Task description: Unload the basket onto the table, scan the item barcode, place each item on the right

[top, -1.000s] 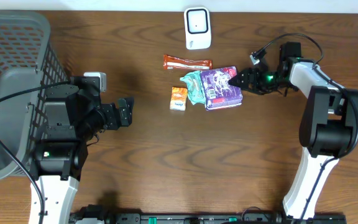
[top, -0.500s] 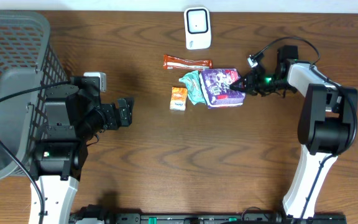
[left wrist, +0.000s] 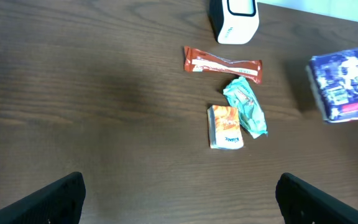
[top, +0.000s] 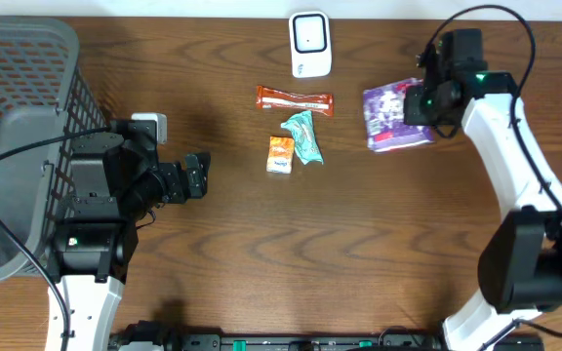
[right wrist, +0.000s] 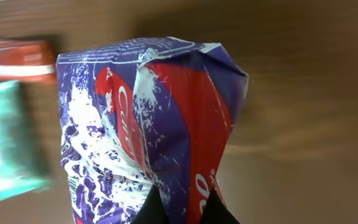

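Purple packet (top: 395, 117) carried rightward off teal pouch (top: 302, 136), pinched in right claw (right wrist: 180, 205).

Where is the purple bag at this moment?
Overhead view: the purple bag is upper right, pinched by the right gripper, right of the white scanner.

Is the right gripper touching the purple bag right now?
Touching. The right wrist view shows the right gripper pinching an edge of the purple bag.

On the wooden table (left wrist: 92, 93), a red-brown snack bar (left wrist: 222, 63) lies just below the white scanner (left wrist: 235, 18). A teal packet (left wrist: 245, 107) and an orange box (left wrist: 225, 127) sit side by side farther below the scanner. A blurred purple bag (left wrist: 347, 84) shows to its lower right. The left gripper (left wrist: 182, 202) spreads its fingertips (left wrist: 48, 199) wide.
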`<state>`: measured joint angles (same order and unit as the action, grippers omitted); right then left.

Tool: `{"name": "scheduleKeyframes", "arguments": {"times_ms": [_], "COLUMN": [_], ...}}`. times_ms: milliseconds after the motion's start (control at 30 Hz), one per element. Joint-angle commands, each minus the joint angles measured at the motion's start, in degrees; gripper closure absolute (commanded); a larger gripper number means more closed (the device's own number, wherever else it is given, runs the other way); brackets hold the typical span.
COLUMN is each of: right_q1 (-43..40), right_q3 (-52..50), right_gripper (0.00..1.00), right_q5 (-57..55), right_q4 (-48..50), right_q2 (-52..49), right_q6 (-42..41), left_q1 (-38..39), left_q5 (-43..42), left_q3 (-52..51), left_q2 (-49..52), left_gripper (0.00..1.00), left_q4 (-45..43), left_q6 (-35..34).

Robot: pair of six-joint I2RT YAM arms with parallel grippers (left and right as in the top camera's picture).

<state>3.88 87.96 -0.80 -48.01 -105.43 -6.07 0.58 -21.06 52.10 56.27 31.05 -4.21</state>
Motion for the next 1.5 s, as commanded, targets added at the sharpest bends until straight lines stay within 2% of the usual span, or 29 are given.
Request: {"name": "scheduleKeyframes", "arguments": {"times_ms": [0, 100, 467, 633, 700, 733, 933, 1100, 1267, 1367, 1467], "right_q1": [3.0, 4.3, 9.9, 15.1, 17.4, 18.4, 22.6, 22.6, 18.5, 13.9, 8.3], "right_q3": [0.3, 0.2, 0.0, 0.0, 0.1, 0.2, 2.4, 6.7, 10.6, 11.1, 11.1], "right_gripper": [0.99, 0.99, 0.98, 0.78, 0.58, 0.52, 0.23, 0.18, 0.12, 0.09, 0.05], "right_q5": [-30.6, -39.4, -39.9, -32.7, -29.7, -28.8, -26.0, -26.1, -24.3, -18.7, -8.0], "right_q4": [-1.4, -2.4, -0.6, 0.7, 2.3, 3.0, 4.9, 2.1, -2.0, -2.6, -3.2], "right_q2": [-0.5, -2.1, -10.6, -11.8, -11.8, -11.7, -11.2, -11.1, -11.1, -11.1, -11.1], "right_q6": [-4.6, -6.0, -7.2, -7.2, -7.2, -7.2, -7.1, -6.5, -6.4, -3.5, -1.3], "left_q1": [-0.2, -0.2, -0.2, -0.2, -0.2, -0.2, -0.2, -0.2, -0.2, -0.2, -0.2], "left_q5": [-0.3, -0.3, -0.3, -0.3, -0.3, -0.3, -0.3, -0.3, -0.3, -0.3, -0.3], "left_q3": [-0.3, -0.3, -0.3, -0.3, -0.3, -0.3, -0.3, -0.3, -0.3, -0.3, -0.3], "left_q2": [0.2, 0.2, 0.2, 0.2, 0.2, 0.2, 0.2, 0.2, 0.2, 0.2, 0.2], "left_gripper": [0.03, 0.03, 0.03, 0.03, 0.03, 0.03, 0.03, 0.03, 0.03, 0.03, 0.03], "left_q4": [-0.1, -0.1, -0.1, -0.1, -0.1, -0.1, -0.1, -0.1, -0.1, -0.1, -0.1], "left_q6": [0.8, 0.8, 0.8, 0.8, 0.8, 0.8, 0.8, 0.8, 0.8, 0.8, 0.8]}}
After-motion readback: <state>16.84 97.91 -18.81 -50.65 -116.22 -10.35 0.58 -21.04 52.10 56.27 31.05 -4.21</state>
